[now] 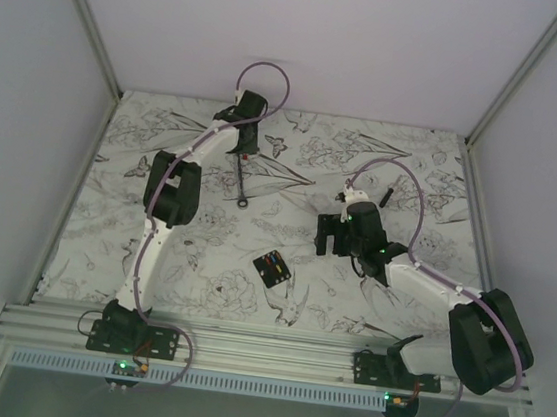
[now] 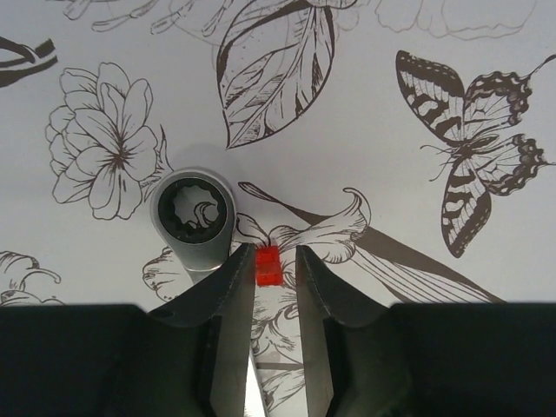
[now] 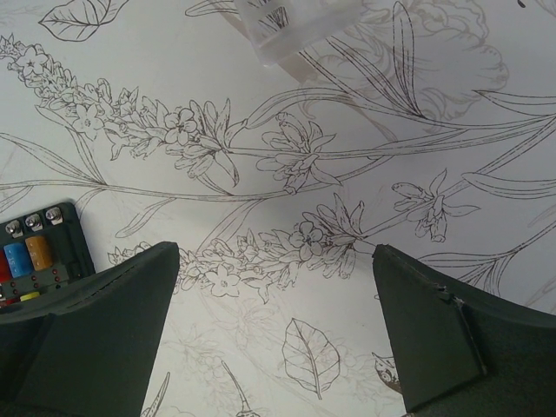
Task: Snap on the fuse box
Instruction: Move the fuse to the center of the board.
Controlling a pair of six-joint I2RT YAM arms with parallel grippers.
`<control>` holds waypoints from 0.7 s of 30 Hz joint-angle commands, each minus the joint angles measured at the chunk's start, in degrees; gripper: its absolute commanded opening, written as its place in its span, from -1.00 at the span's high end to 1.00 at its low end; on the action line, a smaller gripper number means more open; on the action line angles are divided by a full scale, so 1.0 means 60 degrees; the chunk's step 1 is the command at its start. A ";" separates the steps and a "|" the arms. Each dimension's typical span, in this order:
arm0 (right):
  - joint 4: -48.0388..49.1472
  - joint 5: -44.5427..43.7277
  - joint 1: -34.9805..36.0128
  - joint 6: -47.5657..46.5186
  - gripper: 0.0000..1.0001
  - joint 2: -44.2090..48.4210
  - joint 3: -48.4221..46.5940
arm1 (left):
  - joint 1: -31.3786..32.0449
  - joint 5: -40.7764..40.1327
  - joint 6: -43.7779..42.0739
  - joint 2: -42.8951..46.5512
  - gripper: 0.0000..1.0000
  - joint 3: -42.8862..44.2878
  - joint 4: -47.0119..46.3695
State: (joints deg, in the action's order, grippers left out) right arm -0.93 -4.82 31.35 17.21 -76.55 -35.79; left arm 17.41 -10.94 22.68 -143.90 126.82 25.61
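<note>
Left hand (image 2: 274,254) sat narrow around a red fuse (image 2: 268,266) beside the wrench (image 2: 198,257), grip not certain; it likely needed a square pinch before any lift. Fuse box (image 1: 272,267) lay well apart, near the right hand (image 3: 271,261), which gaped wide.

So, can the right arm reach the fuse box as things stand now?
Probably yes. The right gripper is wide open and hangs close beside the fuse box, which lies flat with nothing on top of it. Nothing lies between them, so a short sideways move should be enough.
</note>
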 commanded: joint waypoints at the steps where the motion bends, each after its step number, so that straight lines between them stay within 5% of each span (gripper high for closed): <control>1: 0.0287 0.0098 -0.0069 0.0081 -1.00 -0.0065 -0.0186 | -0.0024 0.0161 -0.0170 -0.0261 0.46 0.0170 0.0294; 21: 0.0286 0.0111 -0.0073 0.0158 -1.00 -0.0120 -0.0192 | 0.0862 -0.0063 0.0188 0.1092 0.62 -0.2102 0.0501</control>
State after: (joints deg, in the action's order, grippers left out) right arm -0.62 -4.36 31.35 17.37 -76.95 -35.79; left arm 19.55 -9.98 22.70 -140.49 119.63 24.36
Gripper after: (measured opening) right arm 0.998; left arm 0.193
